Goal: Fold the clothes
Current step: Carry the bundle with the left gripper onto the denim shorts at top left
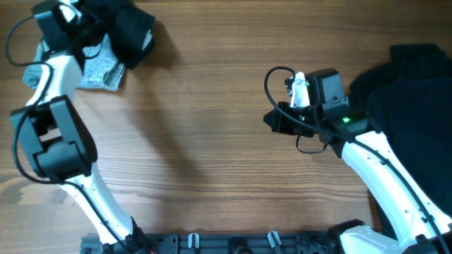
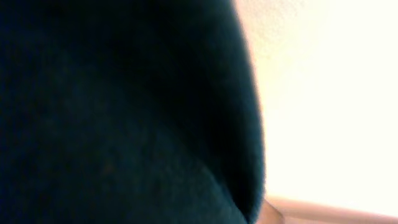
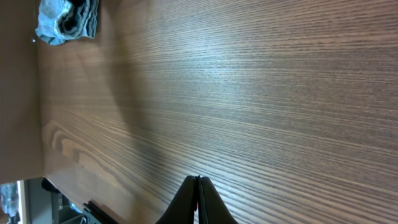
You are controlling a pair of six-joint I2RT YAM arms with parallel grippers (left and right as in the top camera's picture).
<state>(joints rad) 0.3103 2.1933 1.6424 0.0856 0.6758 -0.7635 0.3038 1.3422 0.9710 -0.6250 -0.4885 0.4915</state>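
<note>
A black garment [image 1: 127, 32] is bunched at the far left corner, partly over a folded light grey garment [image 1: 104, 70]. My left gripper [image 1: 79, 17] is buried in the black garment. Dark cloth [image 2: 118, 112] fills its wrist view and hides the fingers, which seem shut on it. My right gripper [image 1: 272, 120] is shut and empty over bare wood at mid-table; its closed fingertips [image 3: 198, 180] show in the right wrist view. The grey garment also shows far off in the right wrist view [image 3: 65, 18].
A heap of dark clothes [image 1: 413, 92] lies at the right edge, behind my right arm. The wooden table [image 1: 212, 155] spans the middle. A black rail [image 1: 233, 243] runs along the front edge.
</note>
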